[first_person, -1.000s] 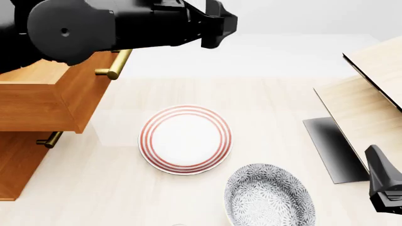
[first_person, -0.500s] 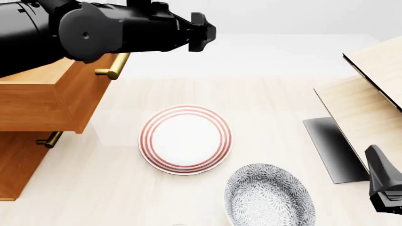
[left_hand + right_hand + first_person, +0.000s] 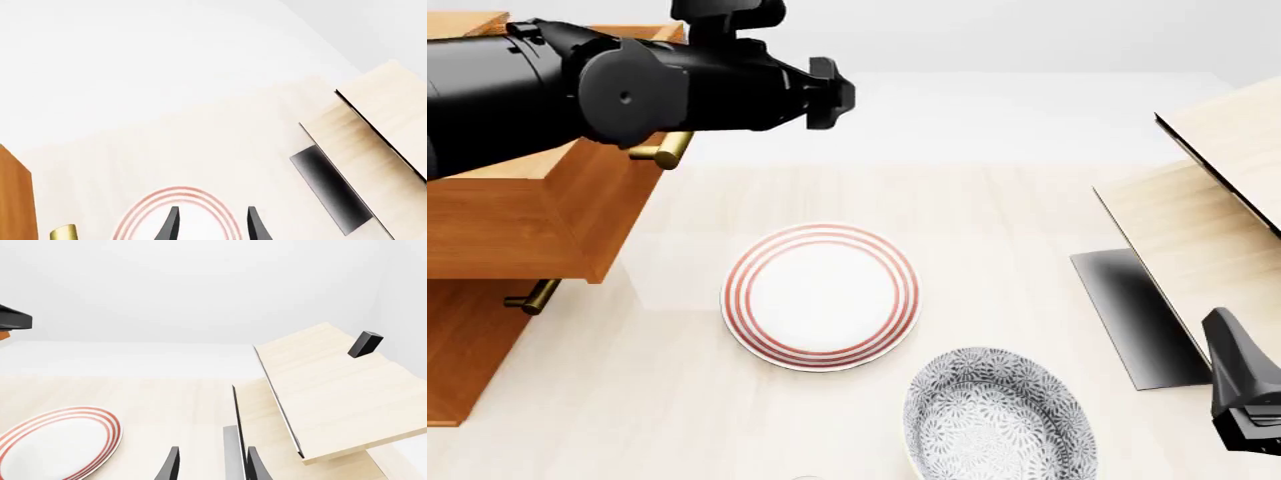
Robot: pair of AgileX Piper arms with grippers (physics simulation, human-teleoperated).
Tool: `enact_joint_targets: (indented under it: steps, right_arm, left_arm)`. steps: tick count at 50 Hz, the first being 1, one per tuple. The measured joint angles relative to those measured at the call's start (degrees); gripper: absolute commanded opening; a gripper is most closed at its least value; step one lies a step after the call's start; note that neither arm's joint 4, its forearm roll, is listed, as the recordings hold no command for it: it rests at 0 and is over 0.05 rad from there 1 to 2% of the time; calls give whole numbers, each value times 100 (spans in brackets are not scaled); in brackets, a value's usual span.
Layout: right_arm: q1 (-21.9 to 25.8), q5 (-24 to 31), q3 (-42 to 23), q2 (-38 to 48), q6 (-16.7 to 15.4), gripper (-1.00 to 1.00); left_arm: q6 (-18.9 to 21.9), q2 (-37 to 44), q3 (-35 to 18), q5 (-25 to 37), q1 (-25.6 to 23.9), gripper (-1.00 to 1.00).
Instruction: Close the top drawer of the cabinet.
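The cabinet point(image 3: 465, 352) stands at the table's left edge. Its top drawer point(image 3: 598, 212) is pulled out, and the brass bar handle point(image 3: 667, 150) on its front faces the table's middle. My left arm reaches across above the drawer; the left gripper point(image 3: 831, 94) hangs in the air just right of the handle, apart from it. In the left wrist view that gripper point(image 3: 212, 227) is open and empty, with a bit of the handle point(image 3: 65, 232) at the edge. My right gripper point(image 3: 1236, 382) rests low at the near right, and its wrist view shows it point(image 3: 212, 467) open.
A red-striped white plate point(image 3: 821, 297) lies mid-table, with a grey patterned plate point(image 3: 998, 415) nearer on the right. A pale slanted wood panel structure point(image 3: 1214, 190) fills the right side. A lower drawer handle point(image 3: 531, 297) sticks out below the open drawer.
My left arm has drawn back leftward and a little lower, bringing its gripper closer to the top drawer's handle. The drawer, the plates and the right arm have not moved.
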Motion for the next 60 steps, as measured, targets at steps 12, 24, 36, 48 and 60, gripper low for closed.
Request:
enact_joint_targets:
  steps: [12,24,36,48,60]
  right_arm:
    - [0,0,0,0,0,100]
    - [0,0,0,0,0,100]
    - [0,0,0,0,0,100]
    - [0,0,0,0,0,100]
    - [0,0,0,0,0,100]
  left_arm:
    - [79,-32,201,-37,370,100]
    - [174,-67,291,-42,629,100]
    - [252,-86,334,-42,839,100]
    - [315,-102,368,-43,1031,100]
    - [374,-145,426,-47,1205,100]
